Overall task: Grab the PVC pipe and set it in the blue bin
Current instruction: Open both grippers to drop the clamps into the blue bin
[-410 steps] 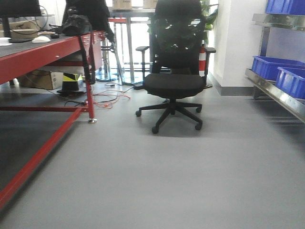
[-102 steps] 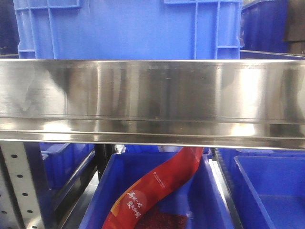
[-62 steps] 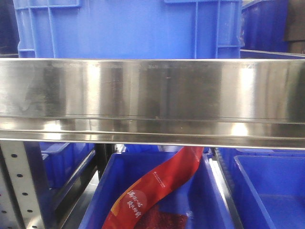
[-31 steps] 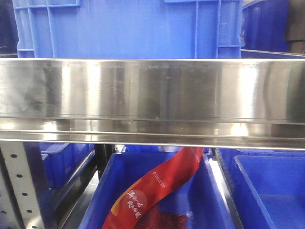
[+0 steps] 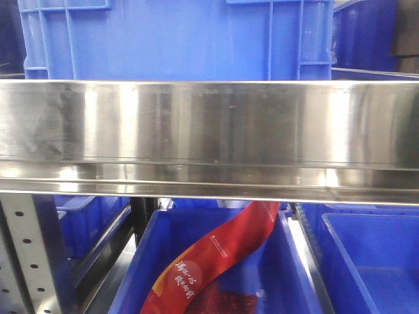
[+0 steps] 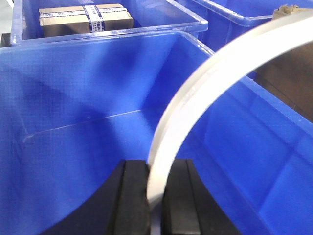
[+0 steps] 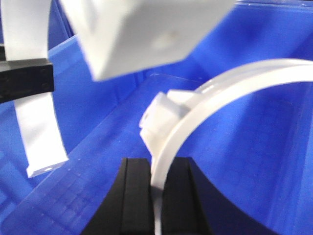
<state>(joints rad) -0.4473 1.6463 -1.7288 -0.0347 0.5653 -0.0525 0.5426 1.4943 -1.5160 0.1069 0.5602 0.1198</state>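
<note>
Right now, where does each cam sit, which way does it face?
Front: low, level, facing the steel shelf edge with blue bins behind; no robot parts shown.
Left wrist: behind the left end effector, looking into the blue bin, white curved strip clamped.
Right wrist: behind the right end effector, same bin.
Both wrist views share the strip.

You're looking at a brushed, mirror-bright steel shelf rail point(image 5: 209, 131). The blue plastic bin point(image 6: 73, 147) is smooth and glossy, the curved white PVC strip point(image 6: 205, 93) matt (faintly translucent), the black gripper fingers point(image 6: 129, 200) matt, and the brown cardboard box point(image 6: 85, 19) dull.
</note>
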